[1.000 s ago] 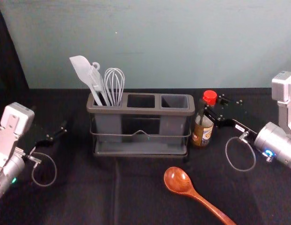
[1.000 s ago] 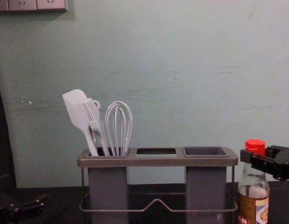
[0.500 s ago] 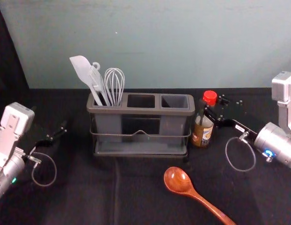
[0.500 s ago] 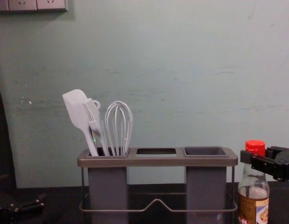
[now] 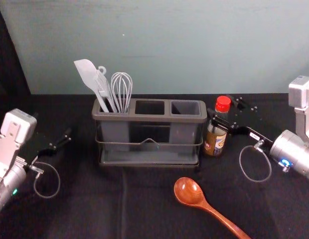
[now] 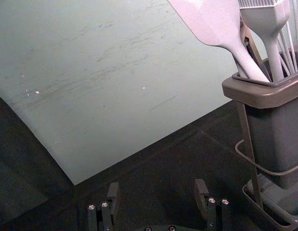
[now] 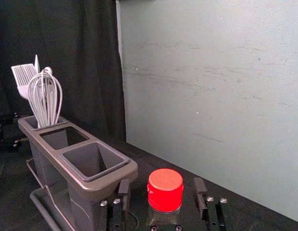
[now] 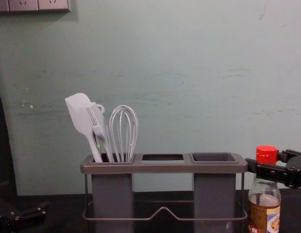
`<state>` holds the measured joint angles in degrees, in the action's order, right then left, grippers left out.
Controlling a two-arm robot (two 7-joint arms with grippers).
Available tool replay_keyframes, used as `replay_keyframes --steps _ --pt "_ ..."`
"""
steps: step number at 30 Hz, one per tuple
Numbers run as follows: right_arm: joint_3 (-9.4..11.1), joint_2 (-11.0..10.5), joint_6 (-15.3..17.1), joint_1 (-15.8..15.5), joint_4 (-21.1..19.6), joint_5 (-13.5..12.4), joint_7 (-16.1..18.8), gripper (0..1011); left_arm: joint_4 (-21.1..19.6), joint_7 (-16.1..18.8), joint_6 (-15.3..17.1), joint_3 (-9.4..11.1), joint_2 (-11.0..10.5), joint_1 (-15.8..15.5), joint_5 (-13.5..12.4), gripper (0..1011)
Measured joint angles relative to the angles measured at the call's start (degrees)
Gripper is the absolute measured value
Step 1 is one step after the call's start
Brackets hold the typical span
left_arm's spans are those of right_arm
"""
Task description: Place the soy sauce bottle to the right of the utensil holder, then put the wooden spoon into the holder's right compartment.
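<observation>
The soy sauce bottle (image 5: 215, 143) stands upright just beside the utensil holder (image 5: 149, 118), on its right, so I judge that placement done. My right gripper (image 7: 162, 186) is spread wide around the red cap (image 8: 266, 155), gaps on both sides; I need to back clear. The wooden spoon (image 5: 188, 190) lies in front, waiting to go into the empty right compartment (image 5: 185, 107). My left gripper (image 6: 157, 186) idles wide, left of the holder.
</observation>
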<state>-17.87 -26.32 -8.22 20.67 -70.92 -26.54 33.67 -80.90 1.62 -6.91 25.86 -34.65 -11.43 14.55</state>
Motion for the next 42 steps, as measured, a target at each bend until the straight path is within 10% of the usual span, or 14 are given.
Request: replay_keyframes --steps 8,17,42 --pt "0.00 -0.01 -0.01 0.00 0.00 0.02 -0.02 1000 0.00 0.00 0.00 0.00 0.00 0.00 0.00 1012" --pt "0.13 -0.10 -0.02 -0.29 -0.62 0.31 -0.46 1002 0.00 0.00 0.00 0.00 0.00 0.00 0.00 1012" --pt "8.07 -6.31 -1.25 -11.29 -23.20 2.38 -5.20 1002 0.00 0.00 0.00 0.00 0.00 0.00 0.00 1011"
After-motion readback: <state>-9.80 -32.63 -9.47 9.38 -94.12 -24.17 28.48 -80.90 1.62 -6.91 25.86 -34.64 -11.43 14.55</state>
